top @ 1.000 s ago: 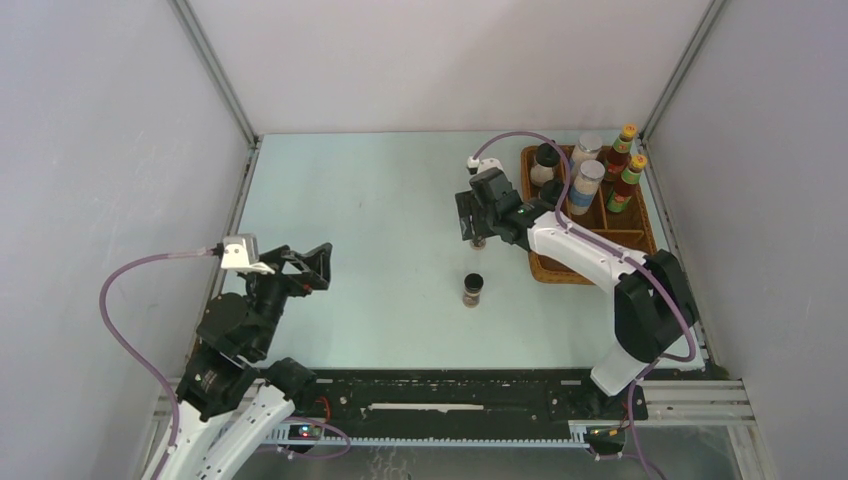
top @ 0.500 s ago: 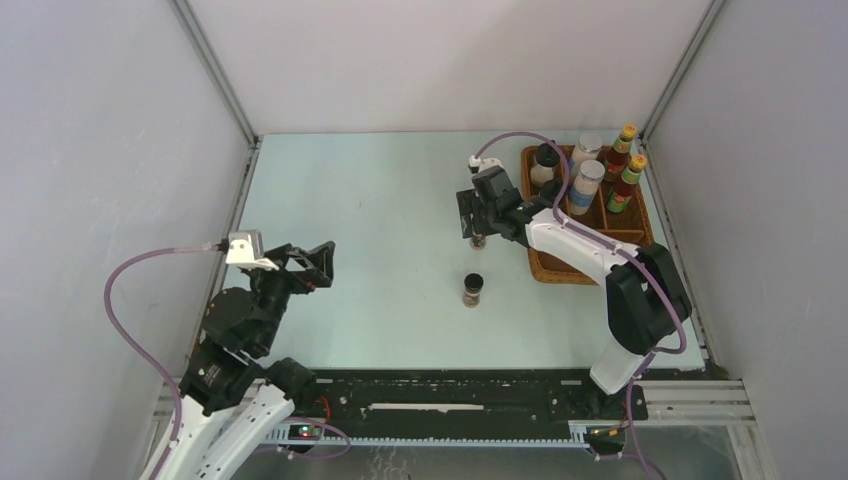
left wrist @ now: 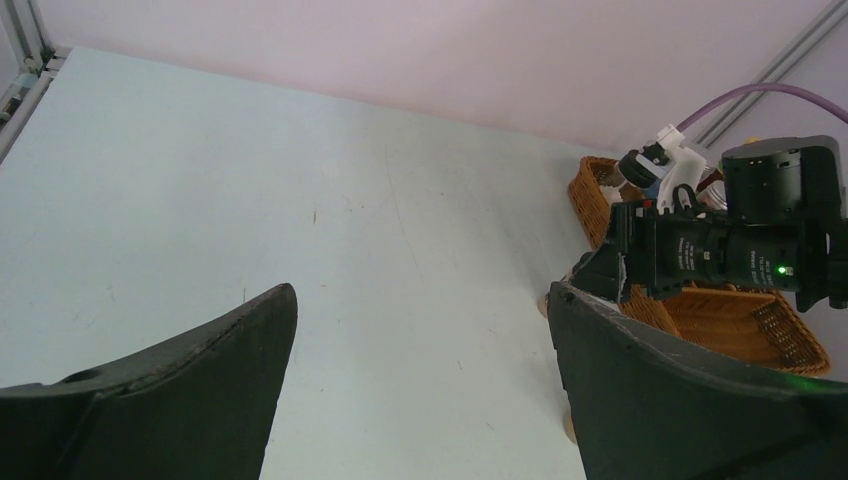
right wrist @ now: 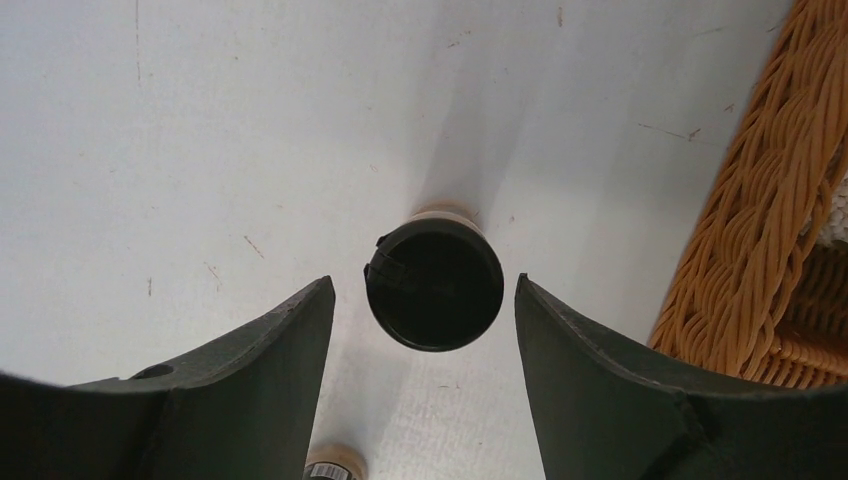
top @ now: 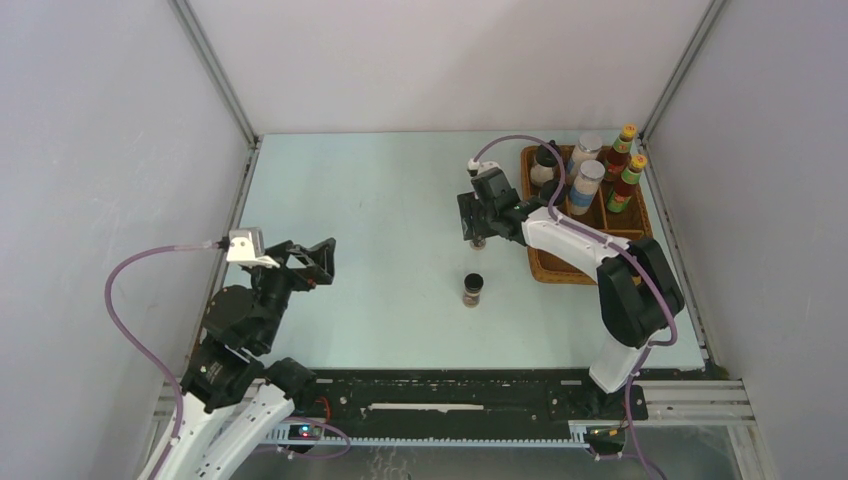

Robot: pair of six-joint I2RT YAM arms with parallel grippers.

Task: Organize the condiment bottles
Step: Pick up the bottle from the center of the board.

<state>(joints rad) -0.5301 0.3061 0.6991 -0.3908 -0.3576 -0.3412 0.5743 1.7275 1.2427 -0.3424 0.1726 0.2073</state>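
Observation:
My right gripper (top: 478, 226) hangs open over a tiny dark jar (top: 478, 241) just left of the wicker tray (top: 628, 222). In the right wrist view its black lid (right wrist: 434, 283) sits between the two fingers (right wrist: 270, 350), with a gap on each side. A second tiny dark jar (top: 473, 289) stands nearer on the table. Two red sauce bottles (top: 626, 165), two silver-lidded jars (top: 587, 183) and a black-lidded white jar (top: 545, 164) stand in the tray. My left gripper (top: 312, 263) is open and empty at the near left, far from all bottles.
The wicker tray's edge (right wrist: 760, 230) lies close to the right finger of my right gripper. The second jar (right wrist: 335, 468) shows just below my right gripper's left finger. Grey walls enclose the table on three sides. The left wrist view shows the right arm (left wrist: 740, 250) in front of the tray (left wrist: 745, 325).
My right gripper's jaws have narrowed a little around the tiny dark jar. The left arm has crept slightly toward the table's middle. The bottles have not moved.

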